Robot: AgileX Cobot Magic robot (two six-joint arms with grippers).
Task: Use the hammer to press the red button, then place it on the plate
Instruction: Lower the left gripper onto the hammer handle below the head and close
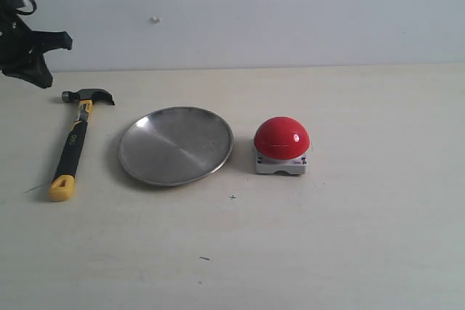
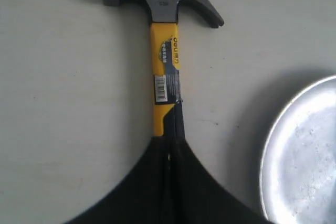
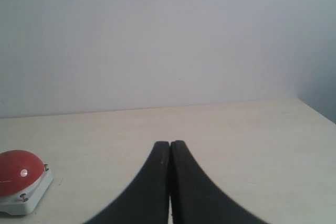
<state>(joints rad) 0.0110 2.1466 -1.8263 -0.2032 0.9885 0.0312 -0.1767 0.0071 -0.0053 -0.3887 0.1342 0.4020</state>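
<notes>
The hammer (image 1: 76, 139) lies flat on the tabletop (image 1: 349, 237), head toward the wall, just left of the plate (image 1: 174, 147) and not touching it. The red button (image 1: 281, 138) sits just right of the plate. My left fingers (image 2: 152, 182) are pressed together, empty, raised clear of the hammer. My right fingers (image 3: 157, 182) are likewise closed and empty.

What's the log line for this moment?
hammer: lying free beside plate | button: beside plate | left gripper: shut, above hammer | right gripper: shut
</notes>
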